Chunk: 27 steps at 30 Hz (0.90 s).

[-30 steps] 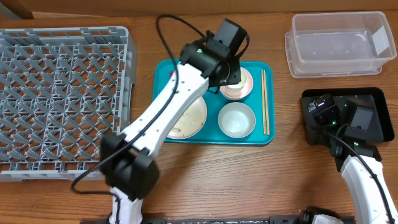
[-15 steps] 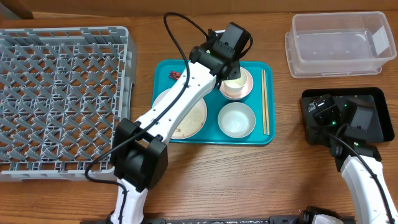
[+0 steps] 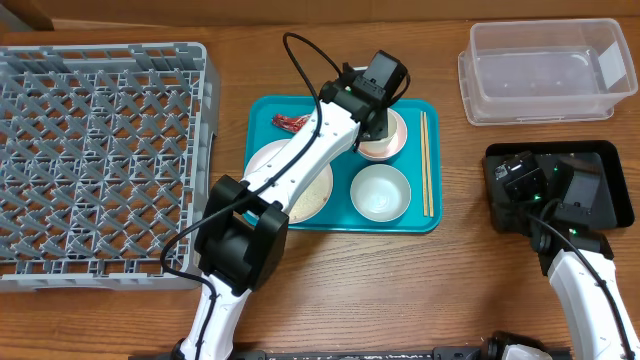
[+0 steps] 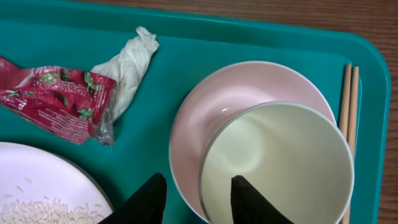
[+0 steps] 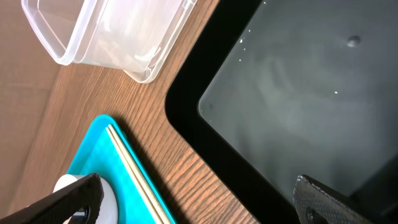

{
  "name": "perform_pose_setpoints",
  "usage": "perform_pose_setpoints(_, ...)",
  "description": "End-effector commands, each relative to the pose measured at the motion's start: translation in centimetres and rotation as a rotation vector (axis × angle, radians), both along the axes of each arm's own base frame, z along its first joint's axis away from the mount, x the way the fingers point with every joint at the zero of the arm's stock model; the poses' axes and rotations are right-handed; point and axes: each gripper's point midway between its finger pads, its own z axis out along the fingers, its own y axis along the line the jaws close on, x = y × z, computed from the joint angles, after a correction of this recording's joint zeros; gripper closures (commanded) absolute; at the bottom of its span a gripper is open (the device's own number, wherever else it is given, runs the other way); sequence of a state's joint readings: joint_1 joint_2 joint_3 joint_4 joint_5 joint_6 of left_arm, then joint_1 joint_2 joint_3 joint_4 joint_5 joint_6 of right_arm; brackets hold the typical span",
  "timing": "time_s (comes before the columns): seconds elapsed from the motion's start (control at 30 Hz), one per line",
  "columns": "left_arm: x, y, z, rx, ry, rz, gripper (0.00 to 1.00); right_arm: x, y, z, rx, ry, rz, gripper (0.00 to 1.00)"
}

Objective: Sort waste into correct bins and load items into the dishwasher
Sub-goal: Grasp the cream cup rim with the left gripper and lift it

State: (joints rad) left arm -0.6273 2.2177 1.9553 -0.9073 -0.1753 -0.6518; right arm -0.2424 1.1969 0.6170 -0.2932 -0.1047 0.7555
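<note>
My left gripper [image 3: 374, 128] [image 4: 196, 202] is open, its fingers straddling the rim of the small white cup [image 4: 280, 162] in the pink bowl. The red wrapper [image 3: 290, 122] [image 4: 56, 102] lies at the teal tray's back left. The white plate [image 3: 305, 195] carries rice crumbs [image 4: 43, 211]. The grey-blue bowl [image 3: 380, 192] and the chopsticks [image 3: 426, 165] [image 5: 134, 168] lie on the same tray. My right gripper [image 3: 520, 180] [image 5: 199, 205] is open wide and empty over the black tray's [image 3: 600, 160] left edge.
The grey dish rack [image 3: 95, 160] fills the left side. The clear tub [image 3: 545, 70] [image 5: 118, 31] stands at the back right, behind the black tray. The teal tray [image 3: 265, 110] sits in the middle. Bare wooden table lies along the front.
My left arm has swung right and come down lower over the teal tray, uncovering the red wrapper. The gripper stays above the pink bowl. The right arm has not moved.
</note>
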Motion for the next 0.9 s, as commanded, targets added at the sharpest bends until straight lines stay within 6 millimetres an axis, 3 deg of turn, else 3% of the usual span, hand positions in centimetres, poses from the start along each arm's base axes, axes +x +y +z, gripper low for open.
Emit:
perform_pose_setpoints(0.0,-0.3,-0.7,-0.7,-0.005,0.018,-0.023,0.65,0.6,-0.1,1.3,-0.005,-0.035,0.001,0.00)
perform_pose_setpoints(0.13,-0.3,-0.5,-0.5,0.001,0.011,-0.020,0.76,0.6,-0.1,1.3,-0.005,-0.035,0.002,0.00)
perform_pose_setpoints(0.47,1.0,-0.9,3.6,-0.016,-0.063,-0.071,0.64,0.6,-0.1,1.3,-0.005,-0.035,0.002,0.00)
perform_pose_setpoints(0.63,-0.1,-3.6,6.2,-0.095,-0.057,-0.157,0.64,0.6,-0.1,1.3,-0.005,-0.035,0.001,0.00)
perform_pose_setpoints(0.7,-0.7,-5.2,7.0,-0.108,-0.072,-0.235,0.60,0.6,-0.1,1.3,-0.005,-0.035,0.001,0.00)
perform_pose_setpoints(0.77,-1.3,-6.3,7.2,-0.090,-0.092,-0.291,0.44,0.6,-0.1,1.3,-0.005,-0.034,0.001,0.00)
perform_pose_setpoints(0.87,-1.7,-7.0,6.6,-0.030,-0.116,-0.341,0.40,0.6,-0.1,1.3,-0.005,-0.035,0.001,0.00)
